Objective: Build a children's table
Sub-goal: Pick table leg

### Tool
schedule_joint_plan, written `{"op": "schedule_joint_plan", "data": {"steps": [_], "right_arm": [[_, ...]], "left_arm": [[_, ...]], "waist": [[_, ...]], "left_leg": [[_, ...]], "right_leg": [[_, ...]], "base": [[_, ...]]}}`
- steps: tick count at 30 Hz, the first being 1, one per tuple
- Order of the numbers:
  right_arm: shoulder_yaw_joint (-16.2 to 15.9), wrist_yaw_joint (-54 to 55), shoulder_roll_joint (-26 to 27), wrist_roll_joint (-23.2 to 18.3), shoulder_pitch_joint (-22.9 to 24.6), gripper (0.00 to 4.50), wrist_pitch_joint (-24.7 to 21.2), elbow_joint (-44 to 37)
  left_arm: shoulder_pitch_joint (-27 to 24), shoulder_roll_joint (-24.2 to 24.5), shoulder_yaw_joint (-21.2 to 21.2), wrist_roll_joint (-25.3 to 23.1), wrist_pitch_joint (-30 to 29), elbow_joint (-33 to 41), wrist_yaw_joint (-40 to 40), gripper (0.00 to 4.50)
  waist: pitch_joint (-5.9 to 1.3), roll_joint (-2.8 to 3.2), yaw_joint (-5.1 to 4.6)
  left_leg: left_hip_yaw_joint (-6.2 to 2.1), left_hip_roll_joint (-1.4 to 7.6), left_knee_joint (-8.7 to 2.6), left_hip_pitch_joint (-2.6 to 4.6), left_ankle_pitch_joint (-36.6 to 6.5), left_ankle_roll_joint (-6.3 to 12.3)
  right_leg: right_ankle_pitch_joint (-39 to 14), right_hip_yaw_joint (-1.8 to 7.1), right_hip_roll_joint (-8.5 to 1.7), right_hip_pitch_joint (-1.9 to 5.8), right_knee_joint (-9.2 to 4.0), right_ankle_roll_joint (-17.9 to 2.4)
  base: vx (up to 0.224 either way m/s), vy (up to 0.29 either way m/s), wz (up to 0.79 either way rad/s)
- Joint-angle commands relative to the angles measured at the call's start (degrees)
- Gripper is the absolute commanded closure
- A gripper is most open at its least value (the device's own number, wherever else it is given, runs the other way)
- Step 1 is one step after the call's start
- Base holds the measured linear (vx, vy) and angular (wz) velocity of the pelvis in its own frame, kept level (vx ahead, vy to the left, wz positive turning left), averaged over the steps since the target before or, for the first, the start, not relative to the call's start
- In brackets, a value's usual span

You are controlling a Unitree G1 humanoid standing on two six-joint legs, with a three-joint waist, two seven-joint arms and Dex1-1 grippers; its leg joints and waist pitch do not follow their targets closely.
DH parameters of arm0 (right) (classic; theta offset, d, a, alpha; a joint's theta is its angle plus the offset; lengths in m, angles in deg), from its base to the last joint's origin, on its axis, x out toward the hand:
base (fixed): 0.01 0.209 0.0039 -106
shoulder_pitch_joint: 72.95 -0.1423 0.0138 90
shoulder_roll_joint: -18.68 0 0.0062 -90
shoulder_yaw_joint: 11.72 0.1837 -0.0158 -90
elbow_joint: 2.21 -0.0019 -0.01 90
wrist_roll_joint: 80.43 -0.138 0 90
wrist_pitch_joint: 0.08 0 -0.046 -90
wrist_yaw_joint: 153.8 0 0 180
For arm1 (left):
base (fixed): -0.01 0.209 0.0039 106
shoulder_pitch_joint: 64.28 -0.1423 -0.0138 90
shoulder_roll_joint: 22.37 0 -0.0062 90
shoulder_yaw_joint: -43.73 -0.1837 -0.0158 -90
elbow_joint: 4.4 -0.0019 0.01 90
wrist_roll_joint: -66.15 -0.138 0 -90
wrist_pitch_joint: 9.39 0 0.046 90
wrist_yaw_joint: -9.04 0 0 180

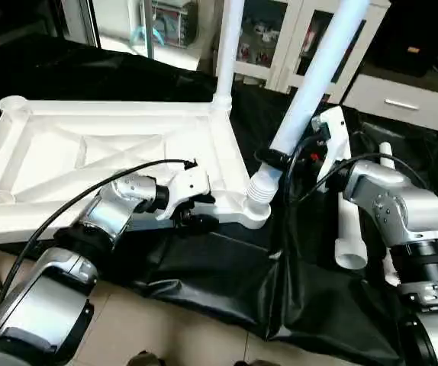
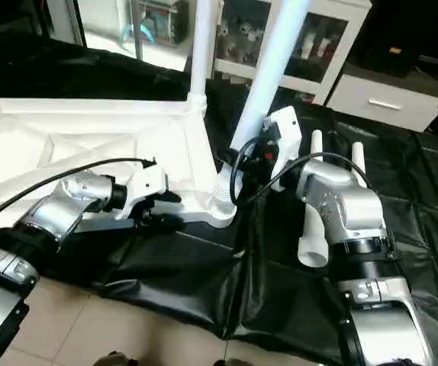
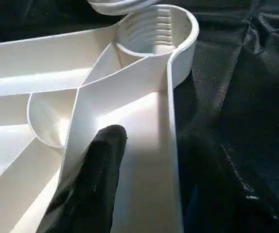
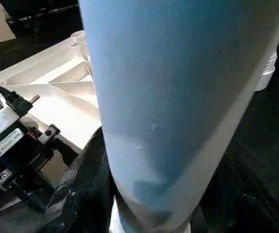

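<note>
**Left gripper on the tabletop rim, right gripper around a leg at the corner socket**

Nearest to my camera are the two silver forearms, and between them is the work. The left gripper (image 1: 196, 210) sits at the near edge of the tabletop (image 1: 104, 152). In the left wrist view one black finger (image 3: 93, 179) lies inside the raised rim and the other is outside it, so the jaws straddle the rim, half spread; I cannot tell if they press on it.

The tabletop lies upside down on the black-draped work table (image 1: 204, 267), with its ribs facing up. At the near right corner is a round socket (image 3: 151, 34), with thread ridges inside. The threaded end of a long white leg (image 1: 310, 91) stands tilted just above this socket. The right gripper (image 1: 295, 164) is closed around this leg low down, and the right wrist view shows the leg passing between its fingers.

A second leg (image 1: 230, 46) stands upright in the far right corner of the tabletop. Two more legs lie on the black cloth at the right: one (image 1: 349, 236) is just beside the right forearm and the other (image 1: 387, 160) is partly hidden behind it.

Behind the table I see a white cabinet (image 1: 280, 38) with glass doors.
</note>
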Motion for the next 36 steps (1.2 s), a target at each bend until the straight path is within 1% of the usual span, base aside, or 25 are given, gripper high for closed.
{"op": "schedule_joint_plan", "data": {"steps": [1, 2, 5, 8, 10, 12, 13, 15, 16, 23, 24, 25, 27, 28, 29, 31, 32, 36], "right_arm": [[0.15, -0.71, -0.91, -0.47, 0.71, 2.67, -0.65, -2.33], [0.14, -0.73, -0.92, -0.47, 0.72, 2.67, -0.67, -2.36], [-0.05, -1.08, -1.0, -0.37, 1.08, 2.67, -1.03, -3.05], [-0.04, -1.27, -1.02, -0.2, 1.09, 2.67, -0.95, -2.91], [-0.07, -1.31, -1.01, -0.13, 1.11, 2.67, -0.81, -2.75], [-0.05, -1.33, -0.96, -0.04, 1.12, 2.67, -0.73, -2.61], [-0.03, -1.36, -0.9, 0.06, 1.18, 2.67, -0.69, -2.52], [-0.03, -1.36, -0.76, 0.25, 1.29, 2.67, -0.6, -2.43], [-0.02, -1.31, -0.67, 0.3, 1.28, 2.67, -0.57, -2.36], [-0.02, -1.31, -0.67, 0.3, 1.28, 2.67, -0.57, -2.36], [-0.01, -1.27, -0.62, 0.31, 1.27, 2.67, -0.58, -2.35], [-0.75, -1.02, -0.46, 1.01, 1.77, 2.67, -0.28, -2.59], [-1.38, -0.8, -0.33, 1.59, 2.21, 2.67, -0.03, -2.82], [-1.74, -0.65, -0.18, 1.9, 2.49, 2.67, 0.12, -2.97], [-1.97, -0.41, 0.05, 2.03, 2.82, 2.67, 0.11, -3.32], [-2.08, -0.1, 0.39, 2.03, 3.03, 2.67, -0.04, -3.6], [-2.47, 0.07, 0.6, 2.31, 3.08, 2.67, -0.12, -3.49], [-2.67, 0.37, 1.0, 2.96, 2.96, 2.67, 0.46, -2.46]], "left_arm": [[1.45, -0.55, -0.7, -1.21, 0.88, -1.77, 0.98, 2.38], [1.48, -0.57, -0.73, -1.24, 0.89, -1.85, 1.09, 2.42], [1.98, -0.49, -1.53, -2.45, 1.38, -3.05, 3.01, 2.8], [2.08, -0.04, -1.84, -3.33, 1.57, -3.41, 4.42, 2.97], [2.06, 0.33, -2.16, -3.85, 1.54, -3.42, 4.54, 3.25], [2.0, 0.45, -2.2, -4.05, 1.72, -3.5, 4.79, 3.32], [1.89, 0.5, -2.12, -4.13, 1.71, -3.51, 5.09, 3.39], [1.7, 0.53, -2.05, -4.49, 1.65, -3.64, 5.55, 3.61], [1.57, 0.55, -2.12, -4.81, 1.52, -3.79, 5.45, 3.61], [1.57, 0.55, -2.12, -4.81, 1.52, -3.79, 5.45, 3.61], [1.47, 0.57, -2.16, -5.05, 1.45, -3.87, 5.37, 3.67], [1.05, 0.49, -2.15, -5.26, 1.26, -3.6, 5.19, 3.83], [0.71, 0.4, -2.08, -5.34, 1.11, -3.34, 5.06, 3.99], [0.52, 0.25, -1.86, -5.19, 1.12, -3.22, 4.98, 4.04], [0.28, 0.03, -1.59, -4.98, 1.27, -2.97, 4.76, 4.14], [0.06, -0.29, -1.23, -4.65, 1.34, -2.62, 4.71, 4.36], [-0.16, -0.62, -0.94, -4.37, 1.24, -2.14, 4.88, 4.42], [-0.59, -0.97, -0.65, -4.59, 1.09, -1.53, 5.27, 4.5]], "waist": [[-5.36, 1.08, 0.17], [-5.31, 1.04, 0.15], [-5.42, 1.08, 0.21], [-5.51, 1.06, 0.27], [-5.44, 1.03, 0.25], [-5.33, 0.88, 0.18], [-5.32, 0.83, 0.15], [-5.34, 0.92, 0.2], [-5.24, 0.84, 0.18], [-5.23, 0.88, 0.18], [-5.2, 0.85, 0.17], [-4.89, 0.54, 0.09], [-4.9, 0.74, 0.15], [-4.94, 0.72, 0.11], [-4.84, 0.55, 0.06], [-4.83, 0.63, 0.06], [-4.67, 0.5, -0.01], [-4.47, 0.52, 0.02]], "left_leg": [[-0.78, 1.91, -3.87, 1.23, -9.3, -1.24], [-0.8, 1.91, -3.91, 1.19, -9.19, -1.22], [-0.85, 2.0, -3.91, 1.19, -9.01, -1.26], [-0.82, 2.0, -3.84, 1.18, -8.7, -1.11], [-0.81, 2.02, -3.87, 1.21, -9.15, -1.14], [-0.87, 2.02, -3.94, 1.06, -9.39, -1.24], [-0.85, 2.02, -3.92, 1.12, -9.53, -1.27], [-0.83, 2.04, -3.9, 1.2, -9.38, -1.24], [-0.82, 2.05, -3.93, 1.21, -9.62, -1.24], [-0.85, 2.04, -3.95, 1.22, -9.93, -1.25], [-0.85, 2.05, -3.96, 1.2, -9.95, -1.27], [-0.79, 2.01, -4.02, 1.09, -10.0, -1.1], [-0.83, 2.03, -4.04, 1.16, -10.04, -1.06], [-0.86, 2.04, -4.03, 1.17, -10.38, -1.09], [-0.85, 2.06, -4.07, 1.17, -10.47, -1.05], [-0.87, 2.06, -4.06, 1.18, -10.68, -1.0], [-0.88, 2.09, -4.13, 1.17, -10.8, -0.99], [-0.89, 2.09, -4.18, 1.26, -11.77, -1.04]], "right_leg": [[-7.75, 2.68, -4.0, 3.51, -3.13, -12.95], [-7.69, 2.67, -3.93, 3.51, -3.14, -12.9], [-6.65, 2.66, -4.04, 3.59, -2.98, -13.14], [-6.04, 2.69, -4.11, 3.63, -2.92, -13.57], [-6.56, 2.69, -4.11, 3.58, -2.98, -13.6], [-7.62, 2.67, -4.16, 3.66, -3.04, -13.33], [-8.13, 2.69, -4.18, 3.6, -3.1, -13.16], [-8.1, 2.71, -4.17, 3.52, -3.09, -13.23], [-8.26, 2.7, -4.14, 3.45, -3.14, -13.23], [-9.17, 2.7, -4.15, 3.43, -3.2, -12.91], [-9.18, 2.7, -4.15, 3.42, -3.23, -12.91], [-9.3, 2.74, -4.12, 3.31, -3.35, -12.82], [-9.86, 2.73, -4.16, 3.28, -3.34, -12.68], [-10.35, 2.71, -4.17, 3.32, -3.37, -12.56], [-10.63, 2.71, -4.15, 3.24, -3.46, -12.45], [-11.43, 2.74, -4.24, 3.23, -3.58, -12.18], [-11.85, 2.74, -4.16, 3.12, -3.6, -11.95], [-14.25, 2.77, -4.25, 2.97, -3.95, -11.27]], "base": [[0.0, 0.0, 0.0], [0.0, 0.0, 0.0], [0.0, 0.0, 0.0], [0.0, 0.0, 0.0], [0.0, 0.0, 0.0], [0.0, 0.0, 0.0], [0.0, 0.0, 0.0], [0.0, 0.0, 0.0], [0.0, 0.0, 0.0], [0.0, 0.0, 0.0], [0.0, 0.0, 0.0], [0.0, 0.0, 0.0], [0.0, 0.0, 0.0], [0.0, 0.0, 0.0], [0.0, 0.0, 0.0], [0.0, 0.0, 0.0], [0.0, 0.0, 0.0], [0.0, 0.0, 0.0]]}}
